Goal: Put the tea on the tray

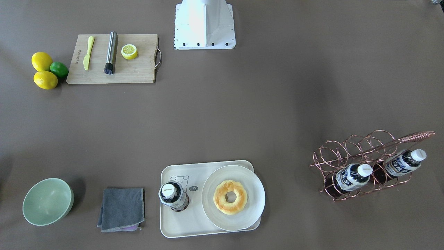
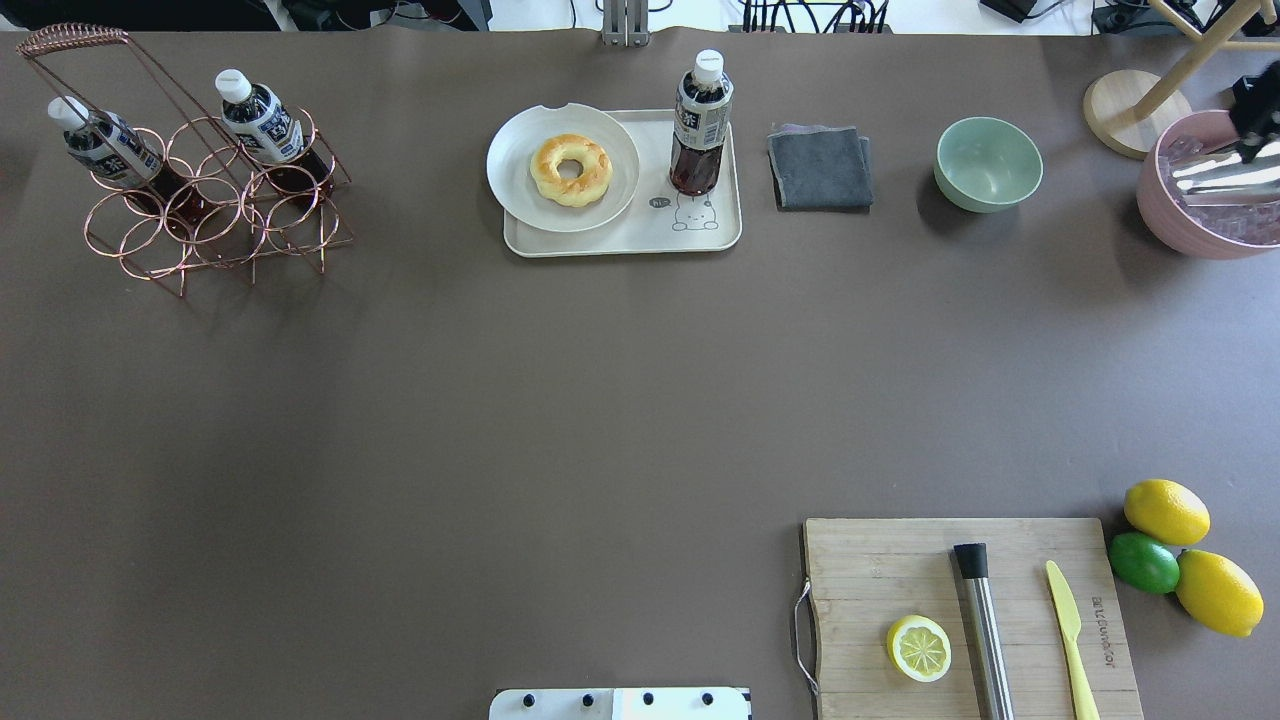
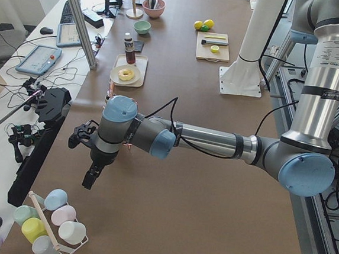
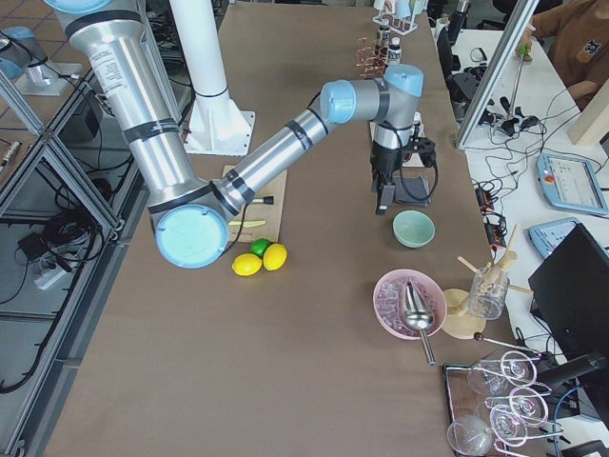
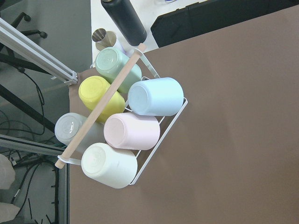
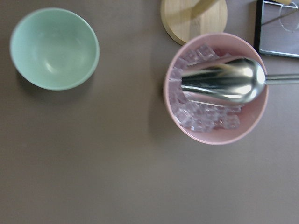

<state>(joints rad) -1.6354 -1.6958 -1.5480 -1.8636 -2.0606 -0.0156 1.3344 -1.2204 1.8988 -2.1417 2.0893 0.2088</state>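
Finger state: the left gripper (image 3: 89,178) and the right gripper (image 4: 384,198) show only in the side views, and the fingers of both are wide open. No bottle is seen at either one.

Gripper position: both hang well apart from the tray (image 1: 187,225), the right gripper out past the green bowl (image 4: 414,228).

Task thing: the tea (image 1: 173,196) stands upright on the tray, at the bear-drawing end, just beside the plate (image 1: 242,217) that bears a doughnut (image 1: 230,197).

Status: placement is judged complete, and no step appears to be left. Two like bottles (image 1: 353,176) lie in the wire rack (image 1: 347,146), well apart from the tray on its plate side.
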